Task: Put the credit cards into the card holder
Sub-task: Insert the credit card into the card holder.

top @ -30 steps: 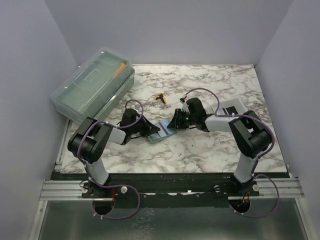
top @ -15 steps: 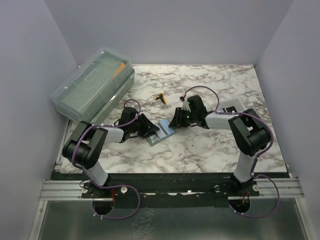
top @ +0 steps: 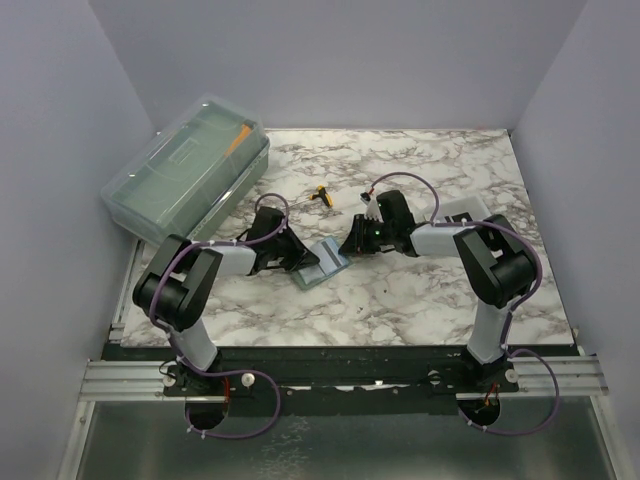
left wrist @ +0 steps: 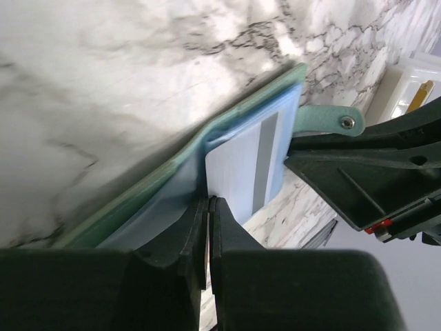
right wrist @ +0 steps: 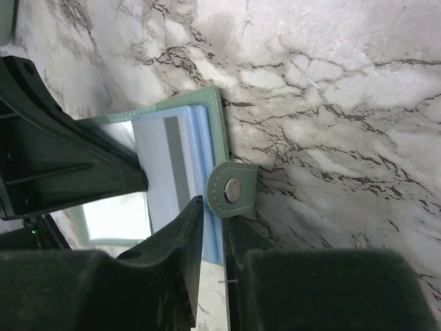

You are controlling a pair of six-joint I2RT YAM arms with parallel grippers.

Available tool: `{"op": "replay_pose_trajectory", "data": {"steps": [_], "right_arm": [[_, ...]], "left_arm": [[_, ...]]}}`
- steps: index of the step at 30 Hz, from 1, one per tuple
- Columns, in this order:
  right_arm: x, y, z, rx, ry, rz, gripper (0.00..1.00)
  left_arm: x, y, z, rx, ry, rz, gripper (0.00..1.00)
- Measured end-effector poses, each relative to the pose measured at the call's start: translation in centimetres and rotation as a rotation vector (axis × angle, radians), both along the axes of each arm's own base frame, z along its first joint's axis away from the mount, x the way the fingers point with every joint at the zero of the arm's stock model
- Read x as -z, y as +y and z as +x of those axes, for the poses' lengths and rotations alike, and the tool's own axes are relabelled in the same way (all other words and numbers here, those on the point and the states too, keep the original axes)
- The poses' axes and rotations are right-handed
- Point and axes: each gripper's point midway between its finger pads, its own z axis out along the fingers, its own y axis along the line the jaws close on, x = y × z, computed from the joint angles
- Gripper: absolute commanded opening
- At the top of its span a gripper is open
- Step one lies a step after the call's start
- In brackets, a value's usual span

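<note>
The card holder (top: 322, 262) lies open in the middle of the desk (top: 420, 300), right between the two arms; the step in hand looks like sliding a card into it. The credit card (left wrist: 241, 165) is pale with a grey stripe; it lies on the blue see-through pockets, and I cannot tell how deep it sits.

The left tool (left wrist: 209, 201) reaches in from the left; its two fingers are squeezed nearly together on the near corner of the credit card. The right tool (right wrist: 213, 210) reaches in from the right; its fingers are close together too, pinching the edge of the card holder just beside the little green snap tab (right wrist: 232, 189); it seems to be holding the card holder steady.

Next, I think the left tool has to push the card further in, flat and straight, so it slips under the clear pocket; the right tool needs a firm pinch so the card holder does not slide away. If the card tips up, it may catch on the pocket edge.

I see no other card from here; a big clear box (top: 185, 175) sits at the far left, and a white tray (top: 465, 212) sits on the right.
</note>
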Motion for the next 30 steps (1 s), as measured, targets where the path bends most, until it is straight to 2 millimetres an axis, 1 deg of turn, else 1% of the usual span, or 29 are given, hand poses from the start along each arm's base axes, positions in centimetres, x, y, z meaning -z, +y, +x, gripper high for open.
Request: {"op": "replay_pose_trajectory", "data": {"steps": [3, 6, 10, 12, 14, 16, 17, 18, 20, 24, 27, 30], "right_arm": [[0.0, 0.1, -0.2, 0.000, 0.006, 0.021, 0.20], [0.0, 0.1, -0.2, 0.011, 0.010, 0.043, 0.20], [-0.1, 0.0, -0.2, 0.031, 0.018, 0.058, 0.23], [-0.1, 0.0, -0.2, 0.037, 0.020, 0.059, 0.26], [-0.3, 0.0, -0.4, 0.038, 0.023, 0.054, 0.27], [-0.3, -0.1, -0.8, 0.037, 0.034, 0.042, 0.29], [-0.4, -0.2, -0.9, 0.037, 0.040, 0.037, 0.29], [-0.4, -0.3, -1.1, 0.036, 0.044, 0.032, 0.31], [-0.4, -0.5, -1.3, 0.035, 0.052, 0.024, 0.34], [-0.6, -0.5, -1.6, 0.031, 0.061, 0.024, 0.39], [-0.7, -0.4, -1.7, 0.026, 0.064, 0.034, 0.41], [-0.8, -0.3, -1.8, 0.023, 0.069, 0.039, 0.41]], "left_arm": [[-0.4, -1.1, 0.4, 0.017, -0.018, 0.011, 0.06], [-0.4, -1.2, 0.5, 0.019, -0.017, 0.023, 0.06], [-0.2, -1.1, 0.4, 0.017, -0.011, 0.033, 0.14], [-0.2, -1.0, 0.3, 0.015, -0.012, 0.039, 0.20], [-0.3, -0.7, 0.0, 0.017, -0.015, 0.049, 0.27], [-0.5, -0.2, -0.8, 0.025, -0.010, 0.073, 0.30], [-0.6, 0.0, -1.0, 0.029, -0.009, 0.079, 0.30], [-1.0, 0.2, -1.3, 0.034, -0.014, 0.087, 0.27], [-1.8, 0.4, -1.6, 0.042, -0.024, 0.092, 0.18], [-2.9, 0.3, -1.6, 0.062, -0.050, 0.089, 0.07], [-3.2, -0.2, -1.1, 0.080, -0.056, 0.083, 0.04], [-2.9, -0.9, -0.4, 0.101, -0.054, 0.070, 0.03]]}}
